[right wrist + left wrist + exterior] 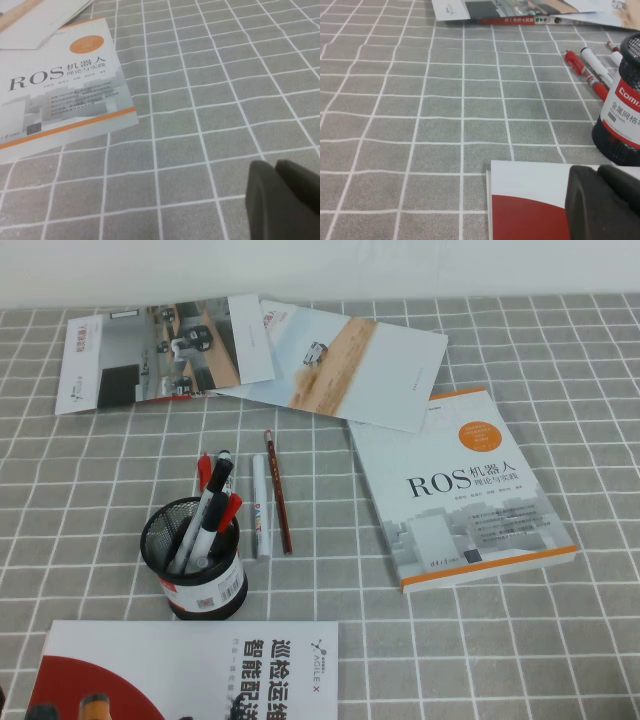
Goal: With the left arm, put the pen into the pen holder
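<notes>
The red pen (204, 472) lies on the grey checked cloth just beyond the pen holder; it also shows in the left wrist view (586, 76). The pen holder (195, 565) is a black mesh cup with a red-and-white label, and it stands upright with several markers in it. It shows at the edge of the left wrist view (622, 107). My left gripper (597, 171) is shut and empty, low over a white-and-red booklet (530, 200) short of the cup. My right gripper (275, 166) is shut and empty over bare cloth.
A white marker (261, 508) and a thin dark pencil (279, 495) lie right of the cup. A black-capped marker (596, 64) is beside the red pen. A ROS book (460, 490) lies at the right. Brochures (160, 350) lie at the back. The white-and-red booklet (200, 670) lies at the front.
</notes>
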